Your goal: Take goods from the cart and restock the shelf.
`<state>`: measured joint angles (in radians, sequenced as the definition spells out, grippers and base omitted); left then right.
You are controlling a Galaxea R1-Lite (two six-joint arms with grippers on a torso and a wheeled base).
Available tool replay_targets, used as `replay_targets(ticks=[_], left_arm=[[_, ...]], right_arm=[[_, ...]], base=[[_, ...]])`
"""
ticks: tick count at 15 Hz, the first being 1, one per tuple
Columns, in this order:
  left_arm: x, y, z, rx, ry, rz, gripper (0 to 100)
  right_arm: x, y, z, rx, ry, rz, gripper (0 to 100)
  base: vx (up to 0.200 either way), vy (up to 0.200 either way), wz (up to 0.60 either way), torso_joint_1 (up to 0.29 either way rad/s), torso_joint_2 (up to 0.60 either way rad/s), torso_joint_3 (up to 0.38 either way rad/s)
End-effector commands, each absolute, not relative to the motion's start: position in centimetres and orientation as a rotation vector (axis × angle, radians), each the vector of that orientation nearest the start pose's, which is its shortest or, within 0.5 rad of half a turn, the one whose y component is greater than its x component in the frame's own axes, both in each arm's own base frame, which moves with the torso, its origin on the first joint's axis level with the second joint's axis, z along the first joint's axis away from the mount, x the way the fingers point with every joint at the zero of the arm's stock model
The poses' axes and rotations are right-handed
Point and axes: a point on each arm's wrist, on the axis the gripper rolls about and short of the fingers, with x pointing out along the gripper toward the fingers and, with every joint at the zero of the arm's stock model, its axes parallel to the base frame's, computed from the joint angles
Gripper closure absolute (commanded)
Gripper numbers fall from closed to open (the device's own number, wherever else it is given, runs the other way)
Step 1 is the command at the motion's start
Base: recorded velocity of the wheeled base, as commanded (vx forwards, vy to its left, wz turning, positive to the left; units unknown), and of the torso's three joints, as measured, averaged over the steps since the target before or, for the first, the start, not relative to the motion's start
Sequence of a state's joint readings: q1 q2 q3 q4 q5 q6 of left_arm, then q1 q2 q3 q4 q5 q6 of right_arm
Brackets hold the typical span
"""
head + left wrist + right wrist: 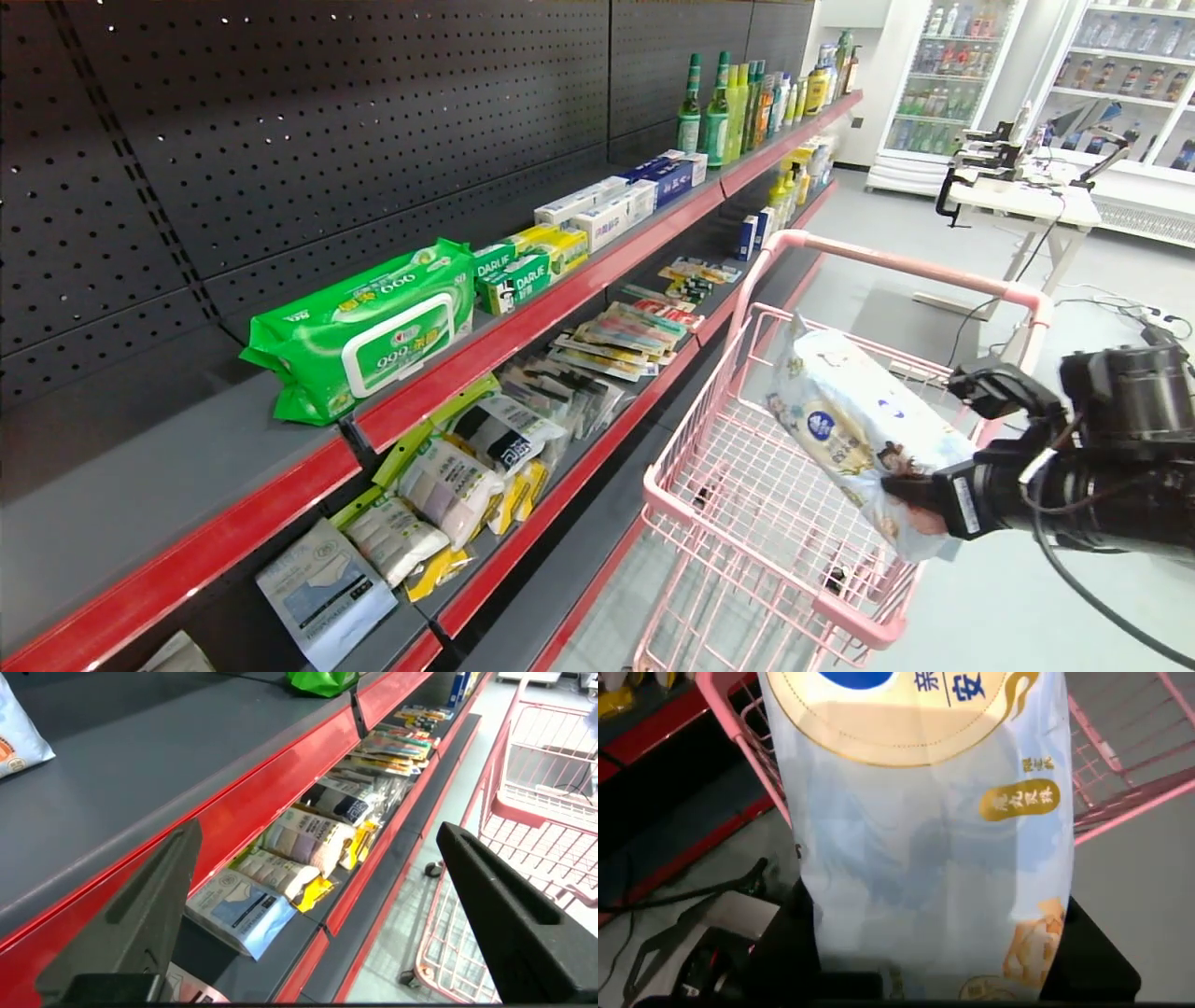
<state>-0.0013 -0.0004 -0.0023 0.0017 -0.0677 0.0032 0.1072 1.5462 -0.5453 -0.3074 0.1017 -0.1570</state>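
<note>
Over the cart (896, 264), right end effector (948, 448) gripping white pack (845, 420)

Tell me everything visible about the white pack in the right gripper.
The white pack is a soft, glossy plastic bag, plump, pale blue-white with a round blue badge, cream band and small cartoon figures. It tilts above the pink cart, its lower end clamped by the right gripper; nothing else touches it.
</note>
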Motion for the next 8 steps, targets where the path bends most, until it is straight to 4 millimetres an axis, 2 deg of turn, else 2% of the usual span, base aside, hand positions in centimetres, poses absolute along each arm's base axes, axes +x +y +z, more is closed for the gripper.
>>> replay_targets(ticks=[1, 2, 4, 8], left_arm=[[-2.3, -0.1, 7.6, 0.003, -0.002, -0.069, 0], [-2.3, -0.1, 7.6, 0.003, -0.002, -0.069, 0], [-2.3, -0.1, 7.6, 0.002, 0.000, -0.069, 0], [-2.3, -0.1, 7.6, 0.003, 0.000, -0.069, 0]], right_arm=[[18.0, 1.8, 16.8, -0.167, 0.501, 0.169, 100], [17.1, 1.6, 17.8, -0.186, 0.453, 0.129, 100], [15.7, 1.4, 18.2, -0.229, 0.415, 0.120, 100], [13.3, 0.2, 17.0, -0.214, 0.429, 0.053, 100]], base=[[0.000, 0.000, 0.00, 0.000, 0.00, 0.000], [0.000, 0.000, 0.00, 0.000, 0.00, 0.000], [0.000, 0.000, 0.00, 0.000, 0.00, 0.000], [0.000, 0.000, 0.00, 0.000, 0.00, 0.000]])
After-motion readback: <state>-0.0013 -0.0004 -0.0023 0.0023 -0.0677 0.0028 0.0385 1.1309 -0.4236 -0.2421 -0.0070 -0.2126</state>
